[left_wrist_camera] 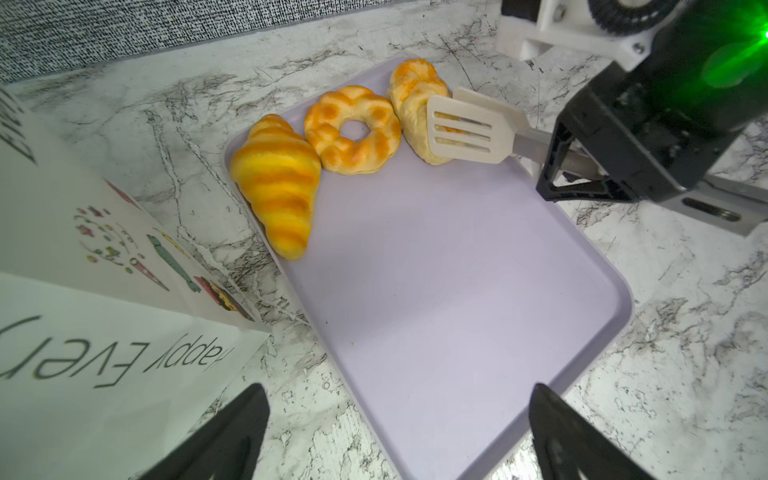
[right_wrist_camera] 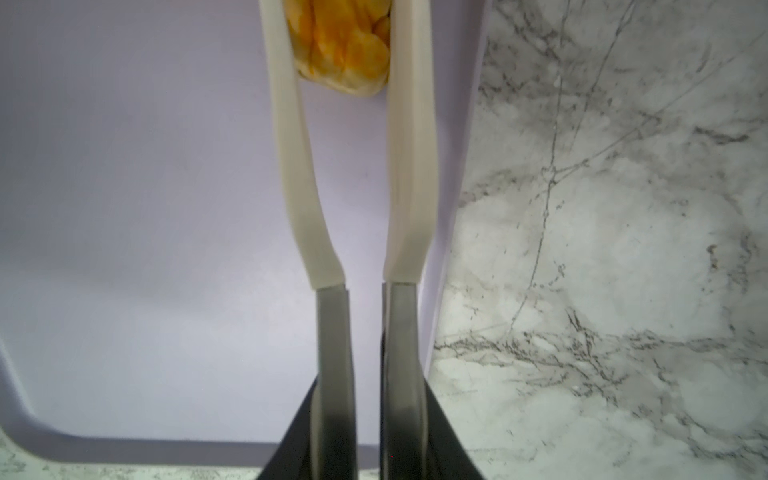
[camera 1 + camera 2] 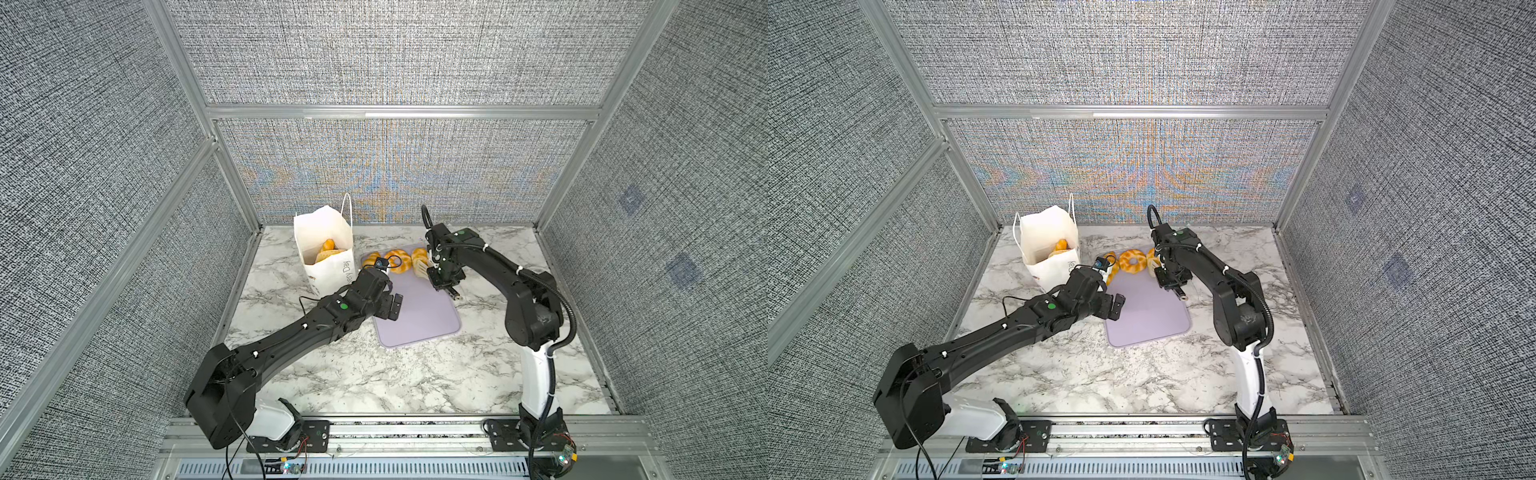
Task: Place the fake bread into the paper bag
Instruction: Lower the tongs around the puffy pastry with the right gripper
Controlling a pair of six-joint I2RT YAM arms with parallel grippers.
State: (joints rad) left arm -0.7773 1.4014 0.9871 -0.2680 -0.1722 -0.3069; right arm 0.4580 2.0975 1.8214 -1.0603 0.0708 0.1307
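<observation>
Currently, three glossy golden toy pastries are seen in a row along the far edge of the flat lavender tray [image 1: 457, 291]: a striped yellow croissant [image 1: 276, 183], a ring-shaped bun [image 1: 353, 129] and a pale twisted roll [image 1: 415, 104]. The tray is laid on the marble-patterned table [image 3: 374, 382]. The tall white paper bag [image 3: 328, 270] with grey lettering is stood upright just beside the tray's far left corner. More golden pastries [image 3: 327, 248] are visible inside its open mouth.

The right tool [image 1: 555, 162] is closed on the arms of the white-tipped metal tongs [image 1: 465, 129]. The twisted roll is flanked by the two slotted paddles [image 2: 291, 124], and in the right wrist view both are seen against its sides. Whether the roll is clear of the tray cannot be told.

The left tool [image 1: 397, 390] is spread fully apart and empty. It is held over the tray's left edge, near the bag's printed side, with nothing touched.
</observation>
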